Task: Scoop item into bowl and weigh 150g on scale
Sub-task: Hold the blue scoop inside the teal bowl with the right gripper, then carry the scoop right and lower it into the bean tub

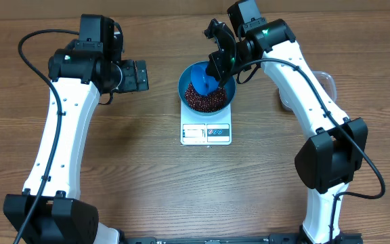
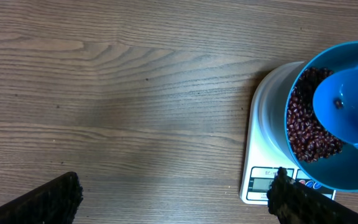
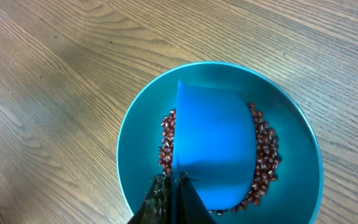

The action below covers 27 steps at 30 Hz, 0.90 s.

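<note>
The blue bowl (image 1: pixel 230 95) stands on the white scale (image 1: pixel 206 133) at mid table, with a heap of dark red-brown beans (image 1: pixel 205 100) inside. My right gripper (image 1: pixel 217 66) hangs over the bowl's far side, shut on the handle of a small blue scoop (image 1: pixel 202 78) that dips into the bowl. In the right wrist view its fingers (image 3: pixel 169 180) pinch the scoop (image 3: pixel 216 143) above the beans (image 3: pixel 266 155) and bowl (image 3: pixel 291 174). My left gripper (image 1: pixel 141 76) is open and empty, left of the bowl. In its wrist view the gripper (image 2: pixel 178 180) frames bare wood, with bowl (image 2: pixel 328 177), beans (image 2: pixel 303 134) and scale (image 2: pixel 263 180) at the right.
A clear plastic tub (image 1: pixel 325 83) sits at the right, partly behind my right arm. The scale's display and buttons face the table's near edge. Bare wood lies between my left gripper and the scale.
</note>
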Each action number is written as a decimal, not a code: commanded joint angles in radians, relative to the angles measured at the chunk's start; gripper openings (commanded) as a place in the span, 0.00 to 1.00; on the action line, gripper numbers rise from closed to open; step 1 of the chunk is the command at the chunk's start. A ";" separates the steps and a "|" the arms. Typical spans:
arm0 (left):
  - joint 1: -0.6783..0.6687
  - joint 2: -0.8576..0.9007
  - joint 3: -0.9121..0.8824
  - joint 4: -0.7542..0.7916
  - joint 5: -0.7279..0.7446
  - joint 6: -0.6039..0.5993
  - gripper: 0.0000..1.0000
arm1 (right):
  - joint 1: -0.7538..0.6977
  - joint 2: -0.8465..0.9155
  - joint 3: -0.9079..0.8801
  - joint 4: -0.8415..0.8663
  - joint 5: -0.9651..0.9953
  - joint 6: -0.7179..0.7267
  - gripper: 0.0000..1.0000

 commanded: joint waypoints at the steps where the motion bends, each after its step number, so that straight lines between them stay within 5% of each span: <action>1: -0.001 0.000 0.012 0.003 -0.007 -0.014 1.00 | -0.002 -0.055 0.035 0.013 -0.016 -0.011 0.04; 16: -0.001 0.000 0.012 0.003 -0.007 -0.014 0.99 | -0.018 -0.145 0.035 0.034 0.000 -0.014 0.04; 27: -0.001 0.000 0.012 0.003 -0.007 -0.014 1.00 | -0.187 -0.190 0.035 -0.072 -0.050 -0.070 0.04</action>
